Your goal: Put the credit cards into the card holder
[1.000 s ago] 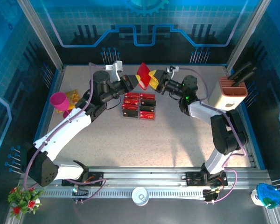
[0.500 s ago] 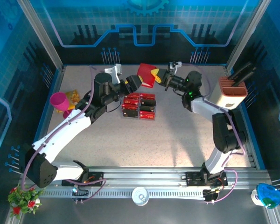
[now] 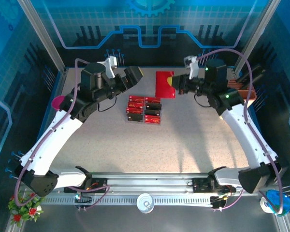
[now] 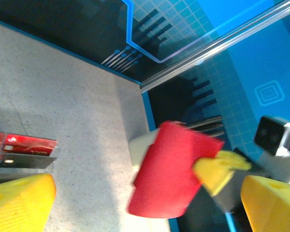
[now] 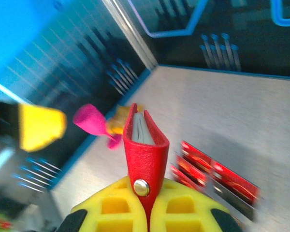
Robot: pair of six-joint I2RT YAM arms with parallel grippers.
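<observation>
Blue-lit panels wall in the speckled counter (image 3: 183, 145) where I work two arms from afar. My right gripper (image 3: 180, 86) is clamped on the card holder (image 3: 165, 84), held in the air near the far wall. In the right wrist view its yellow pads (image 5: 181, 193) pinch the snap end, with the fold pointing up and away and a thin pale gap between the red flaps. My left gripper (image 3: 129, 79) stands wide with nothing in it, just across from the holder, and its yellow fingertips (image 4: 19, 195) frame the holder in the left wrist view. The credit cards (image 3: 144, 109) lie in rows in a clear tray (image 3: 127, 119) on the counter, below and between the two grippers, none lifted yet. A pink cup (image 3: 58, 102) sits at the left edge, well apart.

The step in hand, as I judge it, is presenting the holder so a card can go in. To do it well I would steady the right arm and turn the gap toward the left arm. The left gripper would then go down to the tray for a single card, taken by a short edge so most of its length is free. The gap looks narrow, and a pinch at the snap end may press the flaps together. A card pushed in at an angle could buckle or slip, so I would line up card edge and gap in the right wrist view before pushing
</observation>
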